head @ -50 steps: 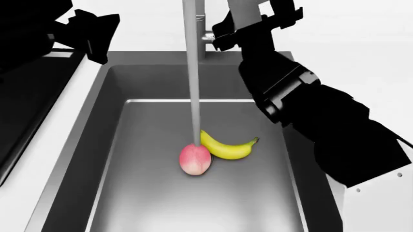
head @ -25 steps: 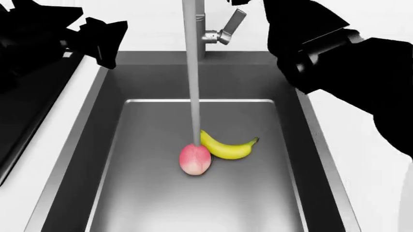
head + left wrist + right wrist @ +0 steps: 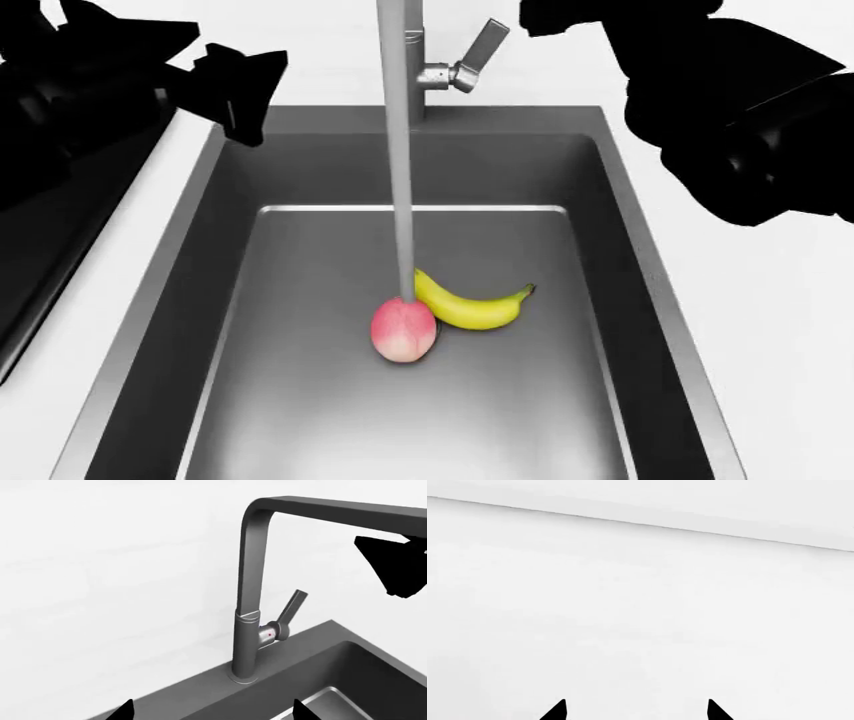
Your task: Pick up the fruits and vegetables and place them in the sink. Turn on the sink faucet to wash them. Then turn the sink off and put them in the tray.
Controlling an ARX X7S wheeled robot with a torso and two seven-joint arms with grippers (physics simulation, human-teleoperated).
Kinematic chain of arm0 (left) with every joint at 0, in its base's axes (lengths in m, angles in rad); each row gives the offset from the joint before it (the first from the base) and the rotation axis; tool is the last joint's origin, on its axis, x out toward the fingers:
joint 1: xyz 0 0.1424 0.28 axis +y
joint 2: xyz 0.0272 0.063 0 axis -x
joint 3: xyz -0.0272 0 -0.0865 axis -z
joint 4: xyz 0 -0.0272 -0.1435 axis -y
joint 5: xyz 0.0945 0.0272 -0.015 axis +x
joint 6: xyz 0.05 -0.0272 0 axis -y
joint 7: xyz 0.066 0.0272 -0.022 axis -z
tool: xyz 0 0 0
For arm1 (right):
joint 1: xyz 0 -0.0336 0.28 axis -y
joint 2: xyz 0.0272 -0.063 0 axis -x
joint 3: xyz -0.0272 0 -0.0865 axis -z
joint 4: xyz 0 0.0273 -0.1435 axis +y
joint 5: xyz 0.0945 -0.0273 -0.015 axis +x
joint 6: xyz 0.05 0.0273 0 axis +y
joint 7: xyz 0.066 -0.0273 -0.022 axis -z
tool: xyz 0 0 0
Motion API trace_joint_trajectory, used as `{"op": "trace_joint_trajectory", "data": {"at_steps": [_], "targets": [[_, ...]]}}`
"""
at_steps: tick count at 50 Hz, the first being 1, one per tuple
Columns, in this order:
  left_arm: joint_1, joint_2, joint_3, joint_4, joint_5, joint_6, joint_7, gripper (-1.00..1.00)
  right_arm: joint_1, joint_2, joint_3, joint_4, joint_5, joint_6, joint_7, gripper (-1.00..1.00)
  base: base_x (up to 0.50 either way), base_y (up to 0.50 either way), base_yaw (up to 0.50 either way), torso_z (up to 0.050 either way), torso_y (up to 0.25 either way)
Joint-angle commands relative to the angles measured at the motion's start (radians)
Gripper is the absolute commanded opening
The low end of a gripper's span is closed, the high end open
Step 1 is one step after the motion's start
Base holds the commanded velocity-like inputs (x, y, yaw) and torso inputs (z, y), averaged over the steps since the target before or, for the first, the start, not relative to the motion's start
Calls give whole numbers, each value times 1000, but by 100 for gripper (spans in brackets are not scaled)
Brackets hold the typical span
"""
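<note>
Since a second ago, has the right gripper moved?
Yes. The right gripper pulled off the faucet lever, rightward and away from the sink faucet.

Robot body rendered in flat black

Both arms [image 3: 747,120] are shown as blocky, angular black silhouettes; gripper fingertips [image 3: 557,711] are seen as pointed black wedges.

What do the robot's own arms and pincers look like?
Both arms are solid matt black, blocky and angular, with no cables or markings visible. The left pincer and right pincer end in pointed black fingertips; their detail is lost in the flat black render.
</note>
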Motion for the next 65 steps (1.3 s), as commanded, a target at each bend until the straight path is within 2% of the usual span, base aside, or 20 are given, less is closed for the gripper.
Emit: {"op": "trace_joint_trajectory", "data": {"at_steps": [1,10,19,32,45,53,65], "targets": [[-8,18,12,-16,17,5,21,100,-79,0,-60,18,-43,-34,66,100,0,0,0,0,0],[-7,17,10,-15,12,2,17,100,-191,-58,-17,199,3,27,20,100,0,0,0,0,0],[-5,3,1,0,-4,-5,2,100,-346,-146,34,493,74,156,-86,100,0,0,0,0,0],[-8,-2,-2,12,-13,-11,-5,100,-378,-144,45,534,75,185,-78,100,0,0,0,0,0],[-5,-17,-11,25,-26,-15,-16,100,-523,-256,81,888,120,353,-202,100,0,0,0,0,0],[0,-27,-16,35,-34,-18,-25,100,-537,-275,65,896,151,339,-207,100,0,0,0,0,0],[1,-34,-19,40,-40,-21,-28,100,-548,-275,179,896,11,284,-223,100,0,0,0,0,0]]}}
